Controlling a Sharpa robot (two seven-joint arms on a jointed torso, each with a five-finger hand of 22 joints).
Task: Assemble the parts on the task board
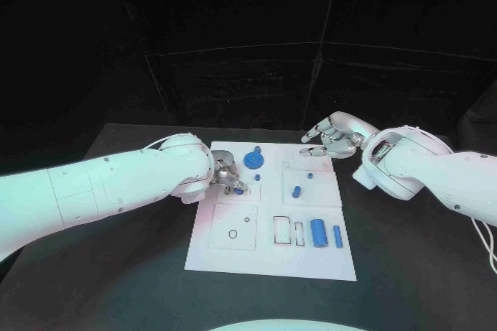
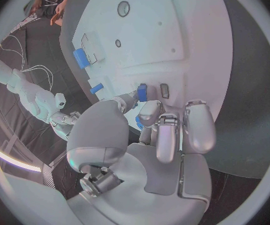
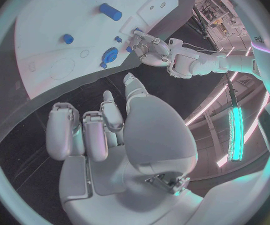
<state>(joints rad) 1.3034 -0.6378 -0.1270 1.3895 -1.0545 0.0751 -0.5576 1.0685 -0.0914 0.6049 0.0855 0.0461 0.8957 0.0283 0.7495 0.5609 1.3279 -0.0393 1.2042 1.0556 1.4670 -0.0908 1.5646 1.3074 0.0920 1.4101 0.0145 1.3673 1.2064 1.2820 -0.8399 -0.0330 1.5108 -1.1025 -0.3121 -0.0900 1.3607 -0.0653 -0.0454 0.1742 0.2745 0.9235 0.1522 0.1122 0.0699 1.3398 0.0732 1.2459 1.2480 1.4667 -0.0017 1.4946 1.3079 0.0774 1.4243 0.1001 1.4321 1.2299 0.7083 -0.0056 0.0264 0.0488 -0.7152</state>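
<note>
Blue part (image 2: 142, 92) in left hand (image 1: 225, 174)

The left hand (image 1: 225, 176) sits low over the task board's (image 1: 271, 263) left edge with the round blue part (image 1: 255, 161) just beyond its fingers, while the board nearer the robot lies open apart from two blue cylinders (image 1: 319, 232).

Black table (image 1: 124, 273), matte and dark. Lying flat on its middle, a white task board (image 1: 233, 252), long side running away from the robot, its far edge close to the table's far edge.
</note>
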